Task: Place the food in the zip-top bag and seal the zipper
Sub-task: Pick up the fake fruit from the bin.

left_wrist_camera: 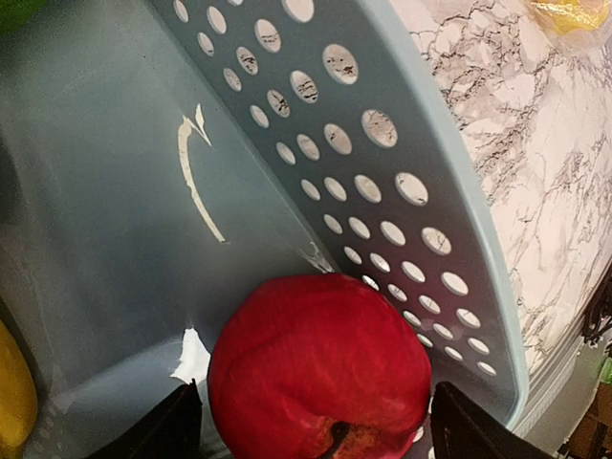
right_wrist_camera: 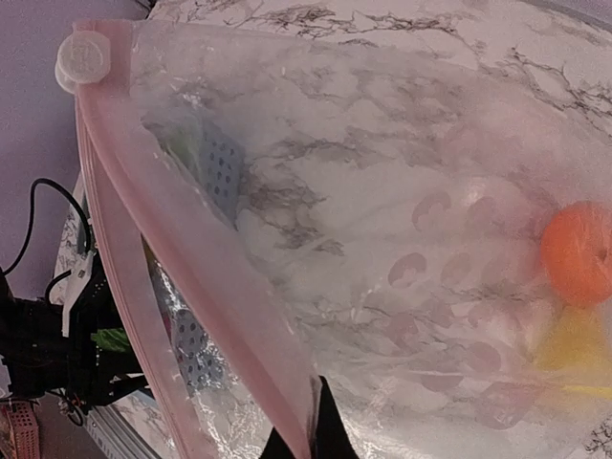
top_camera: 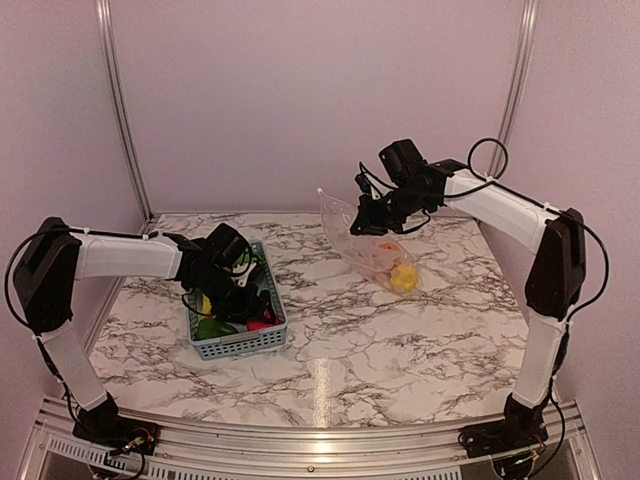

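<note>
My left gripper [top_camera: 222,288] is down inside the grey-blue basket [top_camera: 262,343], jaws open on either side of a red apple [left_wrist_camera: 320,363]; gaps show between the apple and both fingers. A yellow piece [left_wrist_camera: 11,392] lies at the left edge of the left wrist view. Yellow, green [top_camera: 212,327] and red food lie in the basket. My right gripper [top_camera: 372,218] is shut on the zip-top bag's mouth strip [right_wrist_camera: 191,258] and holds it up above the table. The slider tab [right_wrist_camera: 81,57] sits at the strip's end. The bag [top_camera: 375,250] holds an orange piece [right_wrist_camera: 579,253] and a yellow piece [top_camera: 403,278].
The basket's perforated wall [left_wrist_camera: 382,172] stands close to the right of the apple. The marble table [top_camera: 400,350] spreads between basket and bag. Purple walls and metal posts close in the back and sides.
</note>
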You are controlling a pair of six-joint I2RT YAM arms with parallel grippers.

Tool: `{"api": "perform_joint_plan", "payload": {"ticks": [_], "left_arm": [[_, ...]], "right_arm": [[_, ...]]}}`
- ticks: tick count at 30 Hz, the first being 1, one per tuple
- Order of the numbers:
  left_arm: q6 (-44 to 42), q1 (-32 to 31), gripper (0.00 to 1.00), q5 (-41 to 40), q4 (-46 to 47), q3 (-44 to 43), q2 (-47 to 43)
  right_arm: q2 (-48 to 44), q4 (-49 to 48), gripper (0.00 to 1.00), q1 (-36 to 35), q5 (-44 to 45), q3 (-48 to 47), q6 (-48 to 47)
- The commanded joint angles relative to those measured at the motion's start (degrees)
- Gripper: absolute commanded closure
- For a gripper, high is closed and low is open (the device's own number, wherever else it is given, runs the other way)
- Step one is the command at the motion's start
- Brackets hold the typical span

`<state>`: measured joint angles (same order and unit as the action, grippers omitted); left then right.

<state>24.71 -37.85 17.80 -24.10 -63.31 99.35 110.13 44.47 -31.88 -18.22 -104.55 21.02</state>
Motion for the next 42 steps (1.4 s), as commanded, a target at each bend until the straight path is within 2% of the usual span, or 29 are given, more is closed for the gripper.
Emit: {"api": "perform_joint_plan", "payload": {"ticks": [1,13,22,27,29,32,36,42], "left_arm": [[0.2,-0.5,0.16,1.0,-1.8,-2.4,1.9],[-1.0,-0.7,0.36,-0.8,-8.2,-7.5,2.8],[0.6,0.2,0.39,-7.0,-14.8,-18.1,1.3],[3.2,0.2,0.4,-9.7,-14.3,-25.5,0.9],[5.0,0.2,0.4,-8.9,-11.8,-27.7,0.9],[8.5,0.1,0.42,-5.8,-2.8,-28.1,-0.4],[13.0,-0.6,0.47,-2.9,12.1,-25.7,-3.2],[16.1,-2.9,0.47,3.1,36.9,-19.7,-4.9]], "right_arm": [[-2.9,-1.4,1.0,-0.3,-0.1,1.1,0.6],[-3.9,-2.2,1.0,-0.3,0.0,3.1,0.6],[-3.0,-0.4,1.0,-0.3,0.2,0.8,-0.3],[-2.5,0.2,1.0,-0.3,-0.1,-0.4,-0.5],[-2.4,0.1,1.0,-0.4,-0.3,-0.7,-0.3],[-2.4,0.2,0.99,-0.5,-0.4,-1.1,-0.2],[-2.5,0.6,0.99,-0.8,-0.2,-1.2,-0.2],[-3.6,0.3,1.0,-1.0,0.1,-0.3,0.2]]}}
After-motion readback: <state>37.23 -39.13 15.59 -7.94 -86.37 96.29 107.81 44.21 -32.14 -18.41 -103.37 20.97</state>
